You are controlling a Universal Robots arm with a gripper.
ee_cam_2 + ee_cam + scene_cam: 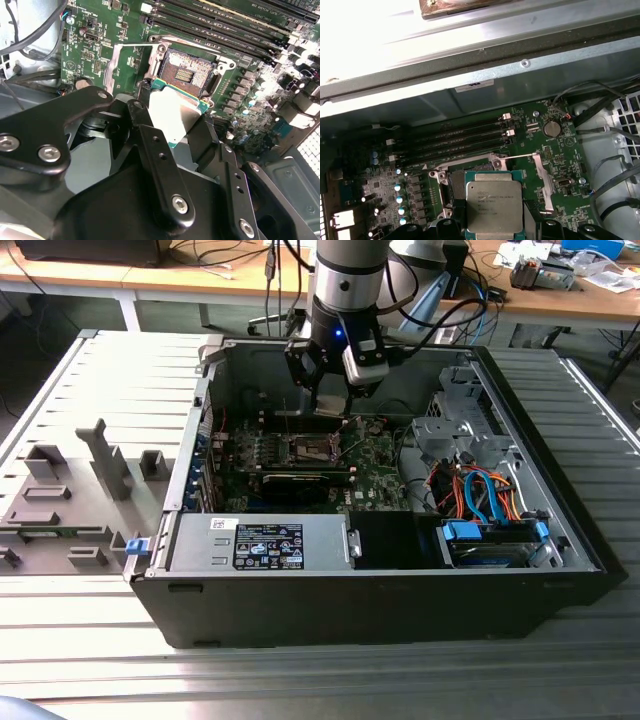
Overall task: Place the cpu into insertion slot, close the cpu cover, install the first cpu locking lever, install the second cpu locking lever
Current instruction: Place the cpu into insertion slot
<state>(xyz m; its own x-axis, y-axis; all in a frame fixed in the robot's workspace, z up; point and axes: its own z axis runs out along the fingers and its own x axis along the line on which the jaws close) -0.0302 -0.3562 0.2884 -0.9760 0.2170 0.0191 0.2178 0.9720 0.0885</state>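
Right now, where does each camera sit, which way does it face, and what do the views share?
Exterior view: off the arm, above the open computer case, looking down into it; the arm and claw hang over the green board.
Second wrist view: on the arm, looking down along the black fingers at the cpu they grip, near the insertion slot.
First wrist view: on the arm, looking across the board towards the memory slots and case wall; fingers flank the cpu.
Shared: both wrist views show the cpu.
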